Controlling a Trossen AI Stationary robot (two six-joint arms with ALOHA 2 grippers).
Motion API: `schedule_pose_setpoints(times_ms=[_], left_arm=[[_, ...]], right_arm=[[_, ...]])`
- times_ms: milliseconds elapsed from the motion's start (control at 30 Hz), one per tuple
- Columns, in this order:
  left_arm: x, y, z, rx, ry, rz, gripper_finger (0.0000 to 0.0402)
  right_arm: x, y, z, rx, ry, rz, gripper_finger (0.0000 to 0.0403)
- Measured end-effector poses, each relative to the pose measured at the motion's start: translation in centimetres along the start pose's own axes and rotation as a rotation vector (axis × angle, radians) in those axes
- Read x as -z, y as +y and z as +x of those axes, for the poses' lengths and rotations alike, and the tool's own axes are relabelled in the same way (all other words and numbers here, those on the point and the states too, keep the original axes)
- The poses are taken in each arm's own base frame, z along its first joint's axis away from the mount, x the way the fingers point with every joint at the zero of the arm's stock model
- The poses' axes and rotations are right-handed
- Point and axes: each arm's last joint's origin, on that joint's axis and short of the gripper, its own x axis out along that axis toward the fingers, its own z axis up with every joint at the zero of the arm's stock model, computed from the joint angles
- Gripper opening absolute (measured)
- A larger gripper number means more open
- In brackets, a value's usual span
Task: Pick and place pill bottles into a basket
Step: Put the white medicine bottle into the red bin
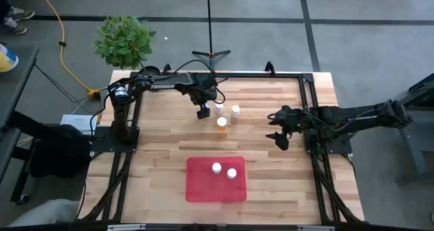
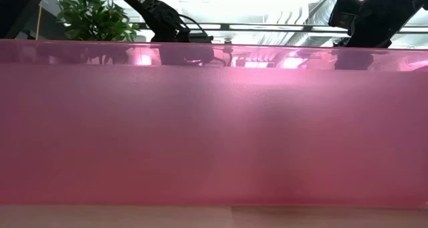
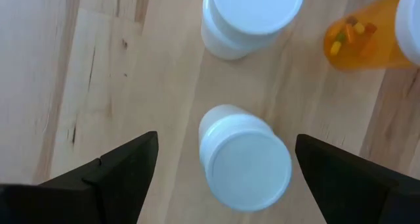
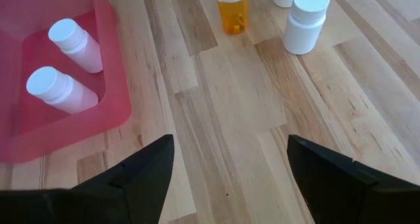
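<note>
- The wooden table (image 1: 163, 156) spreads under both arms, with a leafy green plant (image 1: 124, 41) beyond its far left corner, behind the left arm's base.
- The basket (image 1: 200, 190) is a shallow red tray at the near middle of the table, well apart from the left gripper and nearer to the viewer than it. In the low view its wall (image 2: 214, 121) fills almost the whole picture.
- The left gripper (image 1: 203, 113) hangs over the far middle of the table, pointing down, with its fingers (image 3: 118, 171) spread wide. A white-capped bottle (image 3: 244, 159) stands on the wood between them, and neither finger touches it.
- The right gripper (image 1: 280, 140) waits over the right side of the table, its fingers (image 4: 147, 171) apart around bare wood, holding nothing.
- Two white pill bottles (image 1: 216, 168) (image 1: 232, 173) sit inside the basket, close together, leaning in the right wrist view (image 4: 73, 44) (image 4: 58, 89).
- Three more bottles stand in a cluster on the table just right of the left gripper: a white one (image 1: 219, 108) nearest it, another white one (image 1: 235, 111) beyond that, and an orange-bodied one (image 1: 222, 123) with a white cap just nearer the basket.
- Through the orange bottle's wall (image 3: 357, 43) small coloured pills show.
</note>
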Motion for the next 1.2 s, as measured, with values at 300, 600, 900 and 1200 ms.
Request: schedule_pose_setpoints(times_ms=[300, 600, 900, 1200], left_arm=[[0.1, -0.1, 0.0, 0.03, 0.006, -0.003, 0.0318], [0.12, -0.11, 0.0, 0.03, 0.008, -0.008, 0.0211], [0.06, -0.21, -0.1, 0.05, 0.004, -0.004, 0.0192], [0.07, -0.25, -0.07, 0.054, 0.004, 0.0, 0.0192]], right_arm=[[0.03, -0.01, -0.01, 0.001, 0.003, 0.005, 0.0287], [0.03, -0.01, -0.01, 0.001, 0.003, 0.005, 0.0287], [0.03, -0.02, 0.0, 0.002, 0.003, 0.005, 0.0287], [0.03, -0.01, -0.01, 0.001, 0.003, 0.005, 0.0287]])
